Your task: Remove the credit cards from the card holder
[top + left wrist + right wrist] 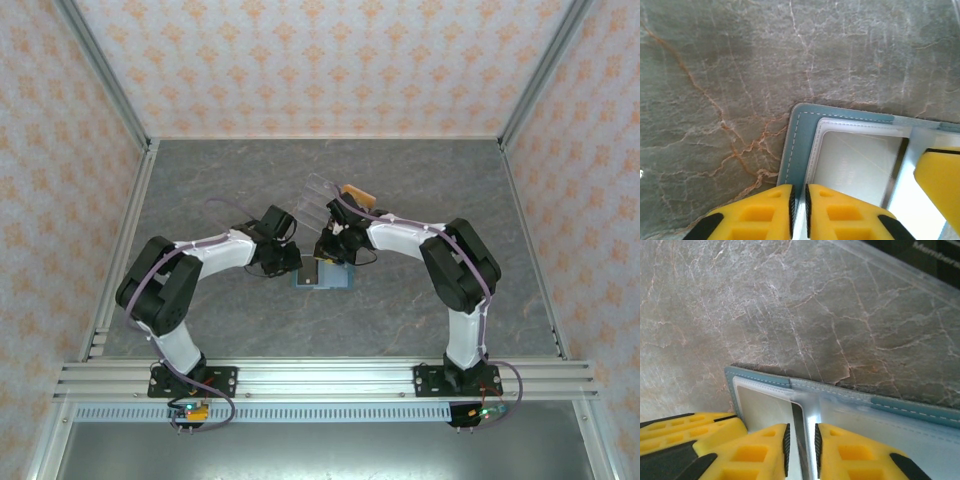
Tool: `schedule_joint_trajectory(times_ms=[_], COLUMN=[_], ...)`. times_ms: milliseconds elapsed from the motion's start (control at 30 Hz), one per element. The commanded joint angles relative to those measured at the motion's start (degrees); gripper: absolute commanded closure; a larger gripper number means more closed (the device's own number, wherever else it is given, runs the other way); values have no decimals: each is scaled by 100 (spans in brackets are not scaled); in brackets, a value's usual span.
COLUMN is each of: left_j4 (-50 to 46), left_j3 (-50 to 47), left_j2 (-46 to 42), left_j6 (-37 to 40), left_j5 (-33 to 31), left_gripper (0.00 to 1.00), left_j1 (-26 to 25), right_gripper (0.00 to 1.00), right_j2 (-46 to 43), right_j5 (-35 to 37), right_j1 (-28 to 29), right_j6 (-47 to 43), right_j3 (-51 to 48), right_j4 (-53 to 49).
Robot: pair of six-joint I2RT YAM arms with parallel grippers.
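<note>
The small, flat, soft teal-blue card holder (796,150) is edged with a dotted line of pale stitching, and its clear pockets show milky white and grey. The flat stone-look table (730,75) is grey, veined in white and rust-brown like marble. The left gripper (798,202) and right gripper (800,445) have bright yellow fingers with black inner pads. The papered walls (320,60) are pale peach with repeating orange floral motifs.

card holder (324,280) on table (215,190), centre | stand (322,192) behind it, near
</note>
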Motion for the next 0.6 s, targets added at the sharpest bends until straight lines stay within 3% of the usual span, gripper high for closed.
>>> schedule_joint_trajectory(times_ms=[0, 567], left_j4=[-79, -135], left_j3=[81, 45], left_j2=[75, 206], left_j6=[4, 95], left_j5=[-234, -232], left_gripper=[86, 92], left_j1=[-28, -29], right_gripper=[79, 84], right_j2=[74, 198], right_j5=[-62, -442], right_j1=[5, -8], right_j6=[-401, -611], right_j3=[59, 106], right_j4=[-247, -265])
